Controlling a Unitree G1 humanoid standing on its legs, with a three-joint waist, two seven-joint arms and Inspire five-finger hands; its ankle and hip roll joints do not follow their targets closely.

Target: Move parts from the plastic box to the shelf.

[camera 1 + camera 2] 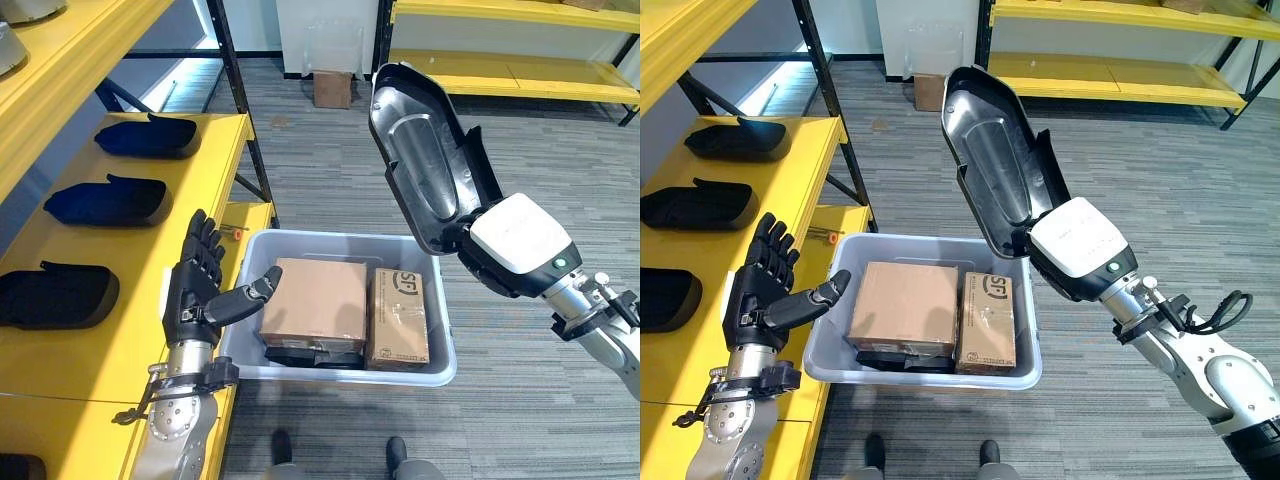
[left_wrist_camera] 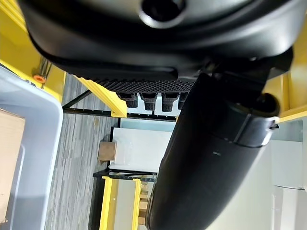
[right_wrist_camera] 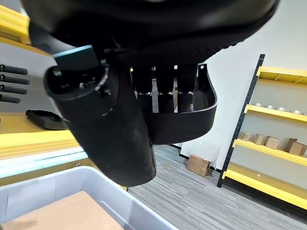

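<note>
Task partly done, judging by what lies where. Three black parts already sit in a row on the yellow shelf, one behind the other along its near-left run; a fourth dark shape peeks in at the shelf's lowest front corner, too cut off to identify.

Right hand holds a long black shell-shaped part up in the air, above the far right corner of the grey plastic box. The hollow, glossy inside of the part faces the camera. In the right wrist view the fingers curl round the part's rim, so this hand is gripping it. Part is clear of the box, well apart from the shelf.

Left hand stands upright just beside the box's left wall, over the shelf's front edge, fingers straight and spread, thumb pointing toward the box. Holds nothing.

Inside the box: a large cardboard carton and a smaller one beside it, with something black partly showing beneath the large one — possibly another part, cannot tell.

Left to do, as I judge it: carry the held part across to the shelf, set it down in a free spot, then go back for whatever lies under the cartons.
</note>
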